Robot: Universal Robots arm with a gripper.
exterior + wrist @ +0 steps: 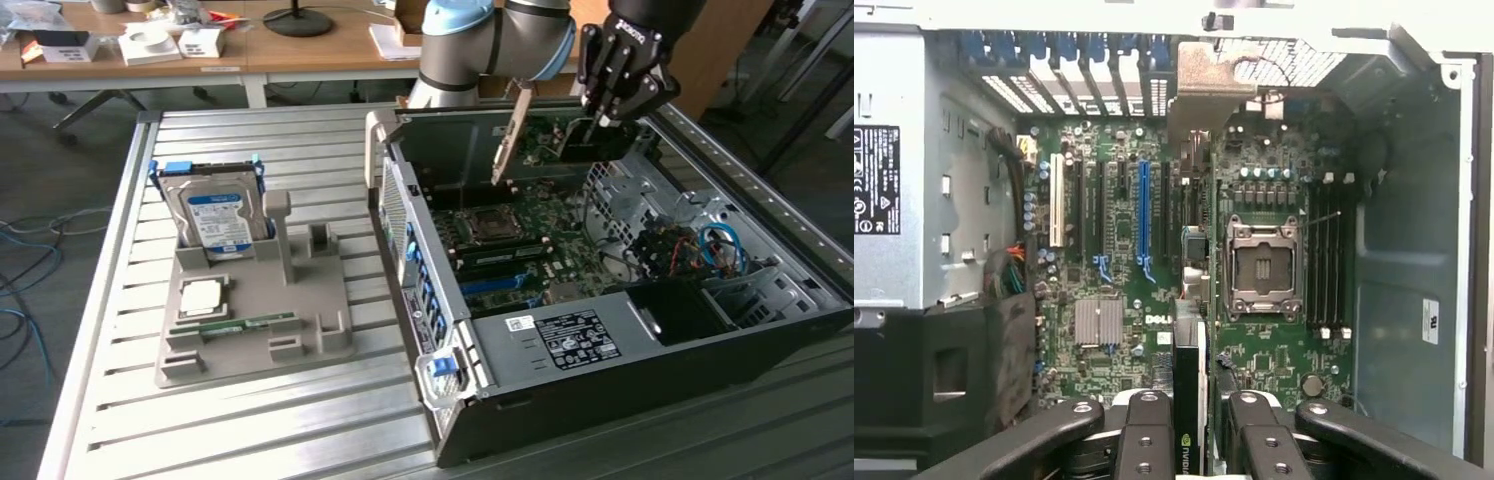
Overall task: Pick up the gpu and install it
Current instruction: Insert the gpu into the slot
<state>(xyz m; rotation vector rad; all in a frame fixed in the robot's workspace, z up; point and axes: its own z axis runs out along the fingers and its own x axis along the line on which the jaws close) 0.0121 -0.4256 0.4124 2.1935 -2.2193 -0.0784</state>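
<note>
- The gpu hung edge-down inside the open computer case, above the motherboard and apparently not yet seated in a slot. Its pale bracket strip pointed toward the case's rear wall.
- The hand was pinching the card's upper edge. In the wrist view its fingers pressed both faces of the card, which ran edge-on between them.
- In that view the card lay over the black slots between the blue slot and the CPU socket. Which slot it lined up with could not be told.
- Judged from its look, the card would be light, stiff and thin. It would be fragile at its components and lower connector edge, so a grip on the bare top edge near the middle seemed soundest. A tilted card would likely bind against the slot.
- Room was tight, with neighbouring slots just beside the card, the socket near, and the rear slot openings close to the bracket.
- The case lay on its side on a slatted metal table.
- Well apart, toward the exterior view's left, a grey holder carried an upright hard drive, a processor chip and a memory stick.
- A wooden table with small boxes stood behind.
</note>
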